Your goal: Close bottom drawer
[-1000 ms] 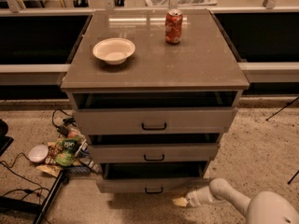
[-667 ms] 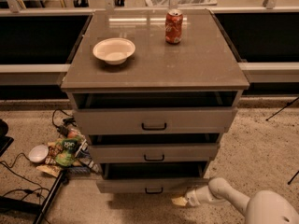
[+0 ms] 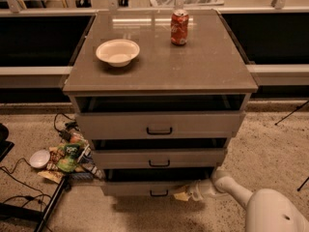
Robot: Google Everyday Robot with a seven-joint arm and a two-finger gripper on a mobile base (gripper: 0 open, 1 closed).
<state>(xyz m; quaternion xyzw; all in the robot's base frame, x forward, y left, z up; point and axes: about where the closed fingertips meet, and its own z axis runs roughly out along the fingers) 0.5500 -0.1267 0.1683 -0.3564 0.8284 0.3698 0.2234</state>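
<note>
The bottom drawer (image 3: 140,188) is the lowest of three grey-beige drawers in the cabinet, with a small dark centre handle (image 3: 159,193). It stands pulled out a little, a dark gap showing above its front. My gripper (image 3: 184,194) is at floor level, against the right part of the drawer's front, just right of the handle. My white arm (image 3: 231,189) reaches in from the lower right.
The middle drawer (image 3: 159,157) and top drawer (image 3: 159,124) also stand partly out. A white bowl (image 3: 118,51) and a red soda can (image 3: 179,27) sit on the cabinet top (image 3: 193,66). Snack bags (image 3: 67,153), a small white bowl (image 3: 38,158) and cables lie on the floor at the left.
</note>
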